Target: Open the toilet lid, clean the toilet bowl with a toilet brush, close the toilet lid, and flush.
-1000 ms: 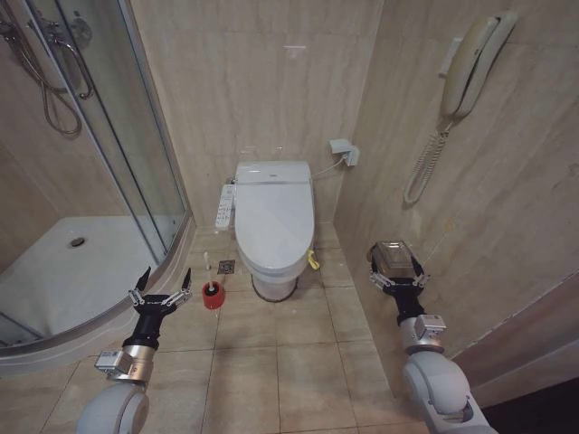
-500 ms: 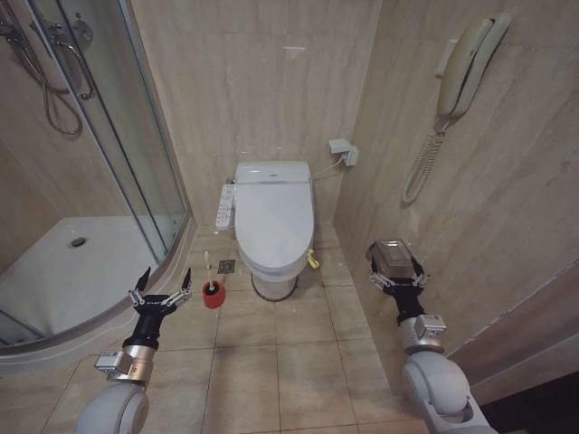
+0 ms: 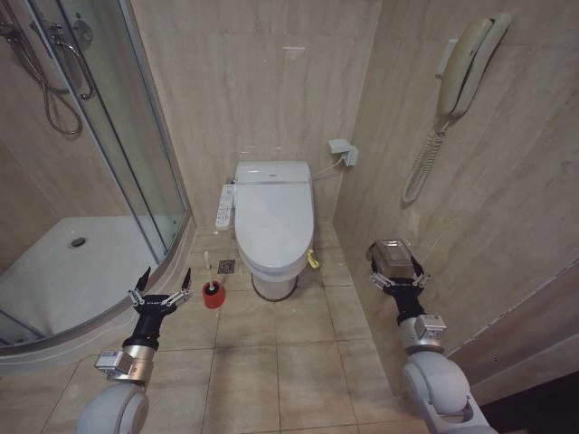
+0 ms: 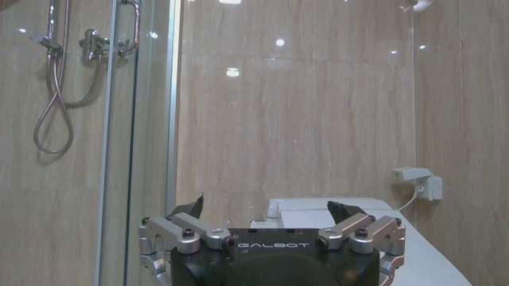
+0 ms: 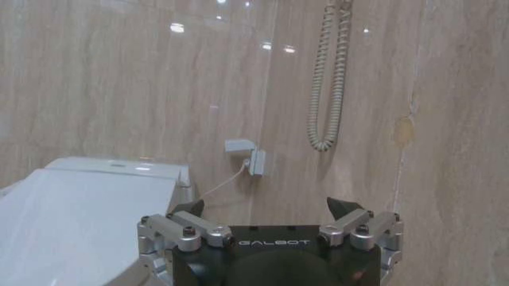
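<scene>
Left gripper (image 3: 161, 291), fingers spread, empty; the brush (image 3: 211, 286) stands just right of it, light, thin stick upright. Farther right, the closed lid (image 3: 273, 217), smooth, stiff, likely slippery, runs lengthwise away from the robot; its yellow strap (image 3: 313, 261) looks the best hold. Right gripper (image 3: 394, 268), spread, right of the strap.

Our two arms are glossy light-grey rounded shells ending in silver metal wrist collars. Each carries a black gripper, the left gripper (image 3: 161, 287) and the right gripper (image 3: 393, 264), with silver knuckle links fixed by dark screws, black pointed fingertips, and white "GALBOT" lettering.
</scene>
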You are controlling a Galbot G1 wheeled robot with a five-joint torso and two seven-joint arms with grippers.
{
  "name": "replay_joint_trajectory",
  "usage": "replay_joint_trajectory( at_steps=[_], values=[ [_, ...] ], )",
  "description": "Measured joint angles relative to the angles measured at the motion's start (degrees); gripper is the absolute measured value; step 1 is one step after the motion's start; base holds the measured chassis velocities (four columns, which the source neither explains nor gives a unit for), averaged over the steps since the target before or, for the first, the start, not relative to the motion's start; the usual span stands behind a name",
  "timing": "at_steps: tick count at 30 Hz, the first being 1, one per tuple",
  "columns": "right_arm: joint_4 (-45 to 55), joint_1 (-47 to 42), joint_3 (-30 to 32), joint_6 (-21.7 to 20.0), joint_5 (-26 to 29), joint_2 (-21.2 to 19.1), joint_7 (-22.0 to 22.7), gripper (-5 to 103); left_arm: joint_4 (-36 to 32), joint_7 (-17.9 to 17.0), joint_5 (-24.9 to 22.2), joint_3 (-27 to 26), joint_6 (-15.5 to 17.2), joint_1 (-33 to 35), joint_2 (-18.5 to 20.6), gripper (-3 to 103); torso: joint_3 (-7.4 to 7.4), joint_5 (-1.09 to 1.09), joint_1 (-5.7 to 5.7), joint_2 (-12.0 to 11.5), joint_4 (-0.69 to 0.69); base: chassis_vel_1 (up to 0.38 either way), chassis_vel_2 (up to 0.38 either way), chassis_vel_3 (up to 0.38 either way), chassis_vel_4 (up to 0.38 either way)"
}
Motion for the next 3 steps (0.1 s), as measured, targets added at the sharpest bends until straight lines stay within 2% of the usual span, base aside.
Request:
replay_joint_trajectory(
  at_steps=[3],
  values=[
    [0.00,0.00,0.00,0.00,0.00,0.00,0.00,100,0.00,0.00,0.00,0.00,0.00,0.00,0.00,100,0.00,0.00,0.00,0.00,0.00,0.000,0.000,0.000,0.000]
  ],
)
